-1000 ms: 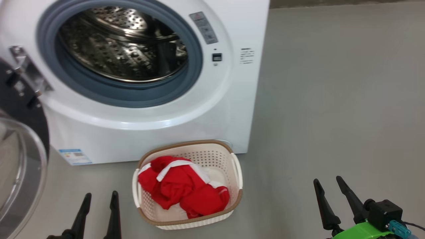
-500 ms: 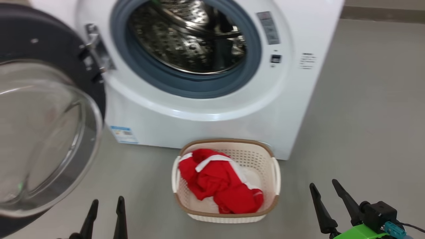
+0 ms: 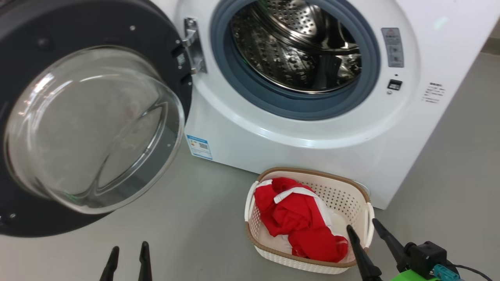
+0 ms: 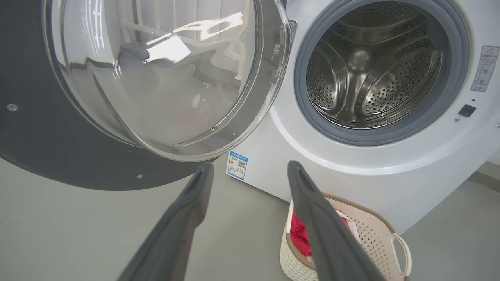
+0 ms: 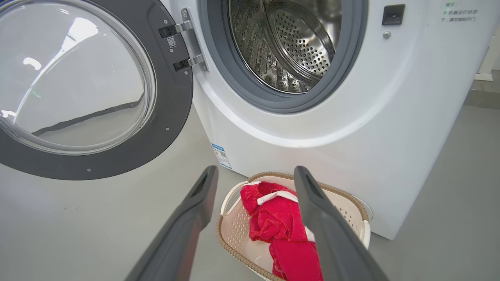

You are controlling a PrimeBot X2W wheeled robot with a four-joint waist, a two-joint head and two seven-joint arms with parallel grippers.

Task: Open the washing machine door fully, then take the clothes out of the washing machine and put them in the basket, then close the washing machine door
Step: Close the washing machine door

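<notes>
The left fingers (image 4: 185,218) stand spread wide apart with nothing between them, held low over the grey floor (image 3: 195,226) in front of the washing machine (image 3: 312,156) and pointing toward its lower left corner. The right fingers (image 5: 324,234) are just as widely parted and also hold nothing. In the head view their tips overlap the end of the basket (image 3: 343,197) farthest from the machine's hinge side. They seem to hang above it rather than touch it, though the angle does not settle that.

The basket sits on the floor just before the machine's front panel, toward its right corner. The clothes (image 3: 297,222), a crumpled red garment with white stripes, lie inside the basket, bunched to the side nearer the door hinge (image 3: 193,47).

The washing machine door (image 3: 93,125) is swung wide open on the machine's left. Its black rim faces outward and its clear glass bowl bulges toward the camera. Behind the grey rubber gasket (image 3: 297,111) the perforated steel drum (image 3: 297,50) looks bare of laundry. A small blue label sticker (image 3: 199,146) sits on the machine's front, low on the left, below the hinge.
</notes>
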